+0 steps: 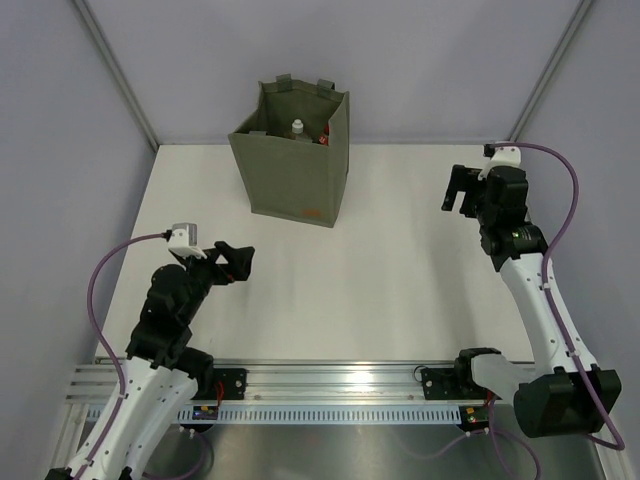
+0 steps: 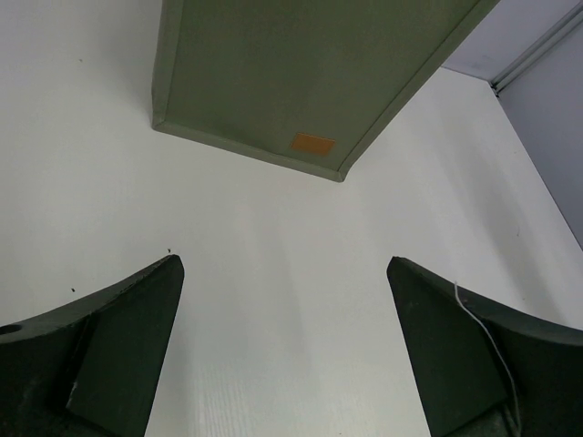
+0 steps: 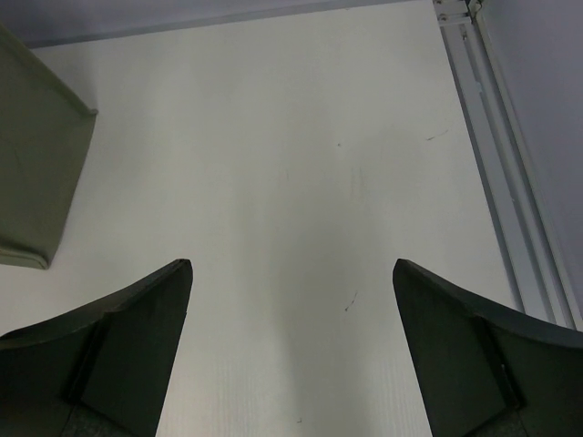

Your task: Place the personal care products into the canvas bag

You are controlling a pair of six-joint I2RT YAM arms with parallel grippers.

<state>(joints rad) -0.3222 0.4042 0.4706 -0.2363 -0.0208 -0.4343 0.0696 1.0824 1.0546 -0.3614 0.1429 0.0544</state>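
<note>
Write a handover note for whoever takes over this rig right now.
Left gripper: open, empty, above the table, facing the canvas bag.
Right gripper: open, empty, raised to the bag's right.
The bag stands upright at the far side. Bottle tops show inside it, count unclear.
Done: no bottle is visible on the table.
Left: probably nothing; confirm the count inside the bag.

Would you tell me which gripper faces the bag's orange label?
The left gripper: its wrist view shows the orange label on the canvas bag, whereas the right gripper sees only a bag corner.
</note>
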